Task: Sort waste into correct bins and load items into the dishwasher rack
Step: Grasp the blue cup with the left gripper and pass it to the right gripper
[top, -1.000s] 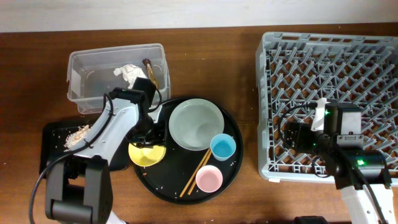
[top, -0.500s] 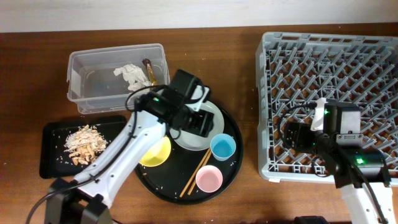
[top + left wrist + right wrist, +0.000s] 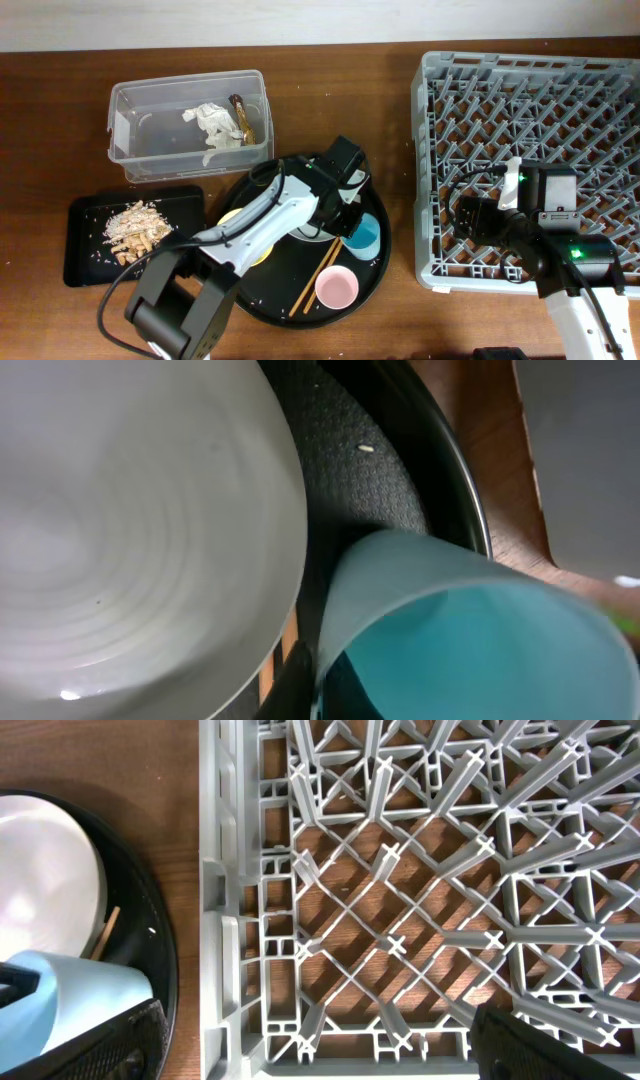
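Note:
My left gripper (image 3: 350,223) reaches over the round black tray (image 3: 262,305) to the light-blue cup (image 3: 366,238). In the left wrist view one finger (image 3: 298,685) lies against the outside of the cup's wall (image 3: 470,625), and a dark shape sits just inside the rim. The grey-green plate (image 3: 130,530) is right beside it, mostly under the arm in the overhead view. The yellow bowl (image 3: 258,250), pink cup (image 3: 336,288) and chopsticks (image 3: 318,272) lie on the tray. My right gripper (image 3: 472,218) hangs open and empty over the rack's (image 3: 530,110) front left part.
The clear tub (image 3: 135,160) at the back left holds white tissue (image 3: 213,122) and the brown wrapper strip (image 3: 245,118). The shallow black tray (image 3: 85,260) at the front left holds food scraps (image 3: 135,228). The rack's left wall (image 3: 222,920) stands next to the round tray.
My left arm swung right from the yellow bowl, across the plate, to the blue cup. The bowl now rests on the round tray. My right arm has not moved.

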{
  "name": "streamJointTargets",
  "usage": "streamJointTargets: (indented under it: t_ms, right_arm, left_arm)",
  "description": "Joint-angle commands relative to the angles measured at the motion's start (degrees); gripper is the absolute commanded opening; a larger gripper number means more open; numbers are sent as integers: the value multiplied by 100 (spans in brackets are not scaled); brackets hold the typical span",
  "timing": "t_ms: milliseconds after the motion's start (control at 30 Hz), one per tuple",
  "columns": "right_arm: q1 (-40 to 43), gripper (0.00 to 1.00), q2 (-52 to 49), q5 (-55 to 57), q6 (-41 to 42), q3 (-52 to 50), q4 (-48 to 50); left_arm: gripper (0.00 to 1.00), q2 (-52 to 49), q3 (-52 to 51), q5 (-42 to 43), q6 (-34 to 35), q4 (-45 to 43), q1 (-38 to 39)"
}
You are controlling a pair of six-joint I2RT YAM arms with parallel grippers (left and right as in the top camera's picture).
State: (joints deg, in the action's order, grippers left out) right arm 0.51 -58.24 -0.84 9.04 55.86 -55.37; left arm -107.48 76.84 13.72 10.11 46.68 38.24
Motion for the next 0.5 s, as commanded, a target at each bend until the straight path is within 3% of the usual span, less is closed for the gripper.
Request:
streamJointTargets:
  t_ms: [0,100,267,367,467]
  right_arm:
    - [26,98,-4,70,26,98,-15]
    - [26,98,-4,315,26,98,-103]
    - [31,98,-24,354,391,98,297]
    - [31,98,-129,-1071,-72,98,721]
    - [20,98,-420,-3727,-807,98,1091]
  left_arm:
    - [0,-13,190,9,-24,-7,-146]
    - [0,175,481,577,39,284,-584]
    - [0,400,551,3338,39,28,-1991]
    - [0,372,551,4898,105,-155,-2660]
    - [0,352,551,6131,214,-315,-2933]
